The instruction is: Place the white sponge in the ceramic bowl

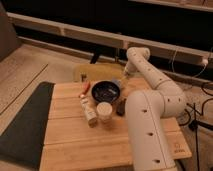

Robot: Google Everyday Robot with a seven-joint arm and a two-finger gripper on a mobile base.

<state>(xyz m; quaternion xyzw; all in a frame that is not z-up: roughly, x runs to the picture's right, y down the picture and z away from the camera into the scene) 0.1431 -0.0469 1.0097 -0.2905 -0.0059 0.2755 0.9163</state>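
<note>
- Camera view, the only one: the arm is reaching from the right side of the wooden table, bending at the elbow and coming down toward the back right of the table.
- The gripper is hanging low at the right rear rim of the ceramic bowl, with its jaws standing wide and nothing visibly clamped between them.
- The sponge is showing as a small pale-blue block just beside the bowl's right rear rim, directly under or against the gripper tip. Whether the fingers are touching it cannot be told.
- The sponge appears to be lying outside the bowl, though the rim and the block are running together at this spot, so this is a judgement only.
- The bowl interior is showing dark and glossy, with no sponge seen in it.
- Other items are sitting in front of the bowl: a cream cup, a tall cream carton just left of the cup, and a small dark object right of the cup. A red item is lying left of the bowl.
- Step judged in hand: the approach to grasp the sponge. The placing is not yet done.
- Next move is calling for the jaws to straddle the sponge and close without nudging the bowl, followed by a short lift over the rim and a release inside.
</note>
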